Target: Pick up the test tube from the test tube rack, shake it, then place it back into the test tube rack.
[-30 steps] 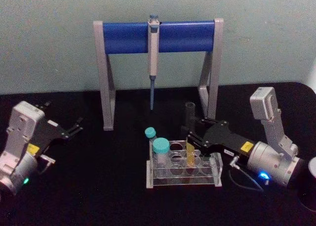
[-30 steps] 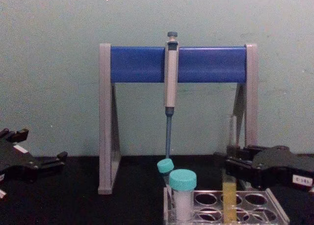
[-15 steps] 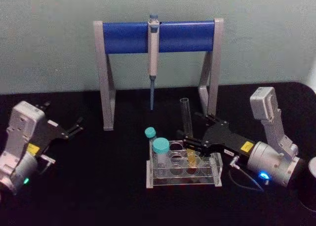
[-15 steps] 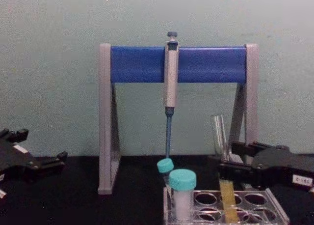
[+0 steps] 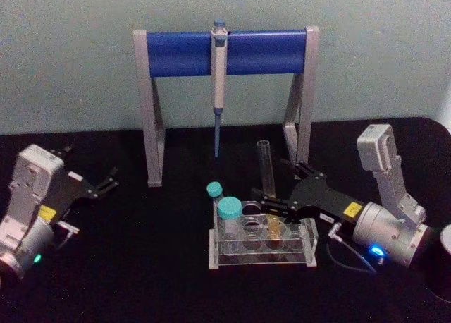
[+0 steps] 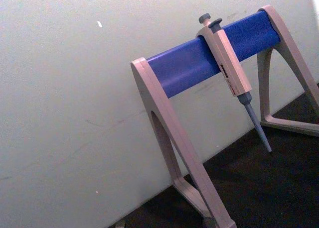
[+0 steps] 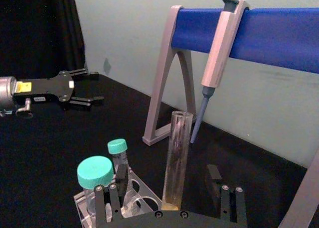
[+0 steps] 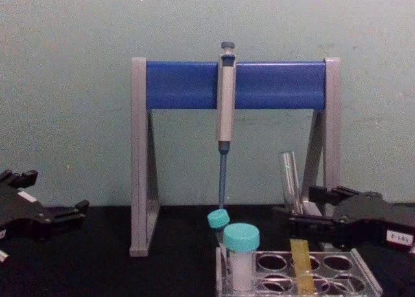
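The test tube (image 5: 266,169) stands in the clear test tube rack (image 5: 308,233), leaning slightly left, with yellow-orange liquid in its lower part. In the right wrist view the test tube (image 7: 177,153) rises between my right gripper's two fingers with a gap on each side. My right gripper (image 5: 273,183) is open around the tube's middle, just above the rack. In the chest view the test tube (image 8: 290,180) leans behind the right gripper's near finger, above the test tube rack (image 8: 363,274). My left gripper (image 5: 107,181) rests open at the far left of the table.
Two teal-capped vials (image 5: 229,210) stand in the rack's left end. Behind the rack is a grey-legged stand with a blue crossbar (image 5: 261,51), from which a grey-blue pipette (image 5: 218,76) hangs. The black table is free to the left of the rack.
The tube has gone from upright to leaning left in the rack. My right gripper's fingers have spread away from it. The left arm has not moved.
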Controlling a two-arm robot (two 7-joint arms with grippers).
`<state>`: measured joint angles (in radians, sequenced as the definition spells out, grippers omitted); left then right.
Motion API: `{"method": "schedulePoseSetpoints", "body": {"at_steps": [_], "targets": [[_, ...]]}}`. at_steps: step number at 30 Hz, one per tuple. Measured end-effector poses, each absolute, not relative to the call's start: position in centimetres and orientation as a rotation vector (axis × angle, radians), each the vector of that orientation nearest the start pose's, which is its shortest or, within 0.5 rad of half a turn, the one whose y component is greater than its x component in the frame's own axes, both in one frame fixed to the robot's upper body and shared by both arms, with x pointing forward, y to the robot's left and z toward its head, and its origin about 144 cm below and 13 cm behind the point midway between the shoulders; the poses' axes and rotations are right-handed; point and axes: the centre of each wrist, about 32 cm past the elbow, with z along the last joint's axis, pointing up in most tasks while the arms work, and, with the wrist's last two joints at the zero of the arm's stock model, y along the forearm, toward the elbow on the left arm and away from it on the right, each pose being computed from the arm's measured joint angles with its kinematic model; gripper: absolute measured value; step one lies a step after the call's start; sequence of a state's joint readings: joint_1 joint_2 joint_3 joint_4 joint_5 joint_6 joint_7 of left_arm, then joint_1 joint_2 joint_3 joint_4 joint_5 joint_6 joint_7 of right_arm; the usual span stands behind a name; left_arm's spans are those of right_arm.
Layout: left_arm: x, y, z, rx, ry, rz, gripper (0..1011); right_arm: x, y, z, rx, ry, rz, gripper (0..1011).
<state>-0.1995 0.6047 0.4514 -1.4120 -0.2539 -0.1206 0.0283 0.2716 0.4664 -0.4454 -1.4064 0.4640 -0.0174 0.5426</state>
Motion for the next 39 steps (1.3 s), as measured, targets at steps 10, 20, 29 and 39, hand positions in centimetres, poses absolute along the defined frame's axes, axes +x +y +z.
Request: {"method": "schedulePoseSetpoints", "body": {"at_steps": [10,20,29,39], "targets": [[48.9,31.0,114.0,0.304,-0.285,1.248,1010,49.8,-27.4,116.3,-0.076,-0.012,-0.719,1000],[48.9,31.0,114.0,0.304,-0.285,1.248,1010,46.5,-29.8,116.2,-0.039,-0.073,-0.965,1000],[48.9,31.0,114.0,0.304,-0.285,1.248,1010,45.2,-29.1,113.2,-0.064,-0.122,-1.218,1000],[48.9,31.0,114.0,0.304,-0.285,1.248,1010,45.5,-28.2,110.3,-0.103,-0.055,-1.274,1000]]}}
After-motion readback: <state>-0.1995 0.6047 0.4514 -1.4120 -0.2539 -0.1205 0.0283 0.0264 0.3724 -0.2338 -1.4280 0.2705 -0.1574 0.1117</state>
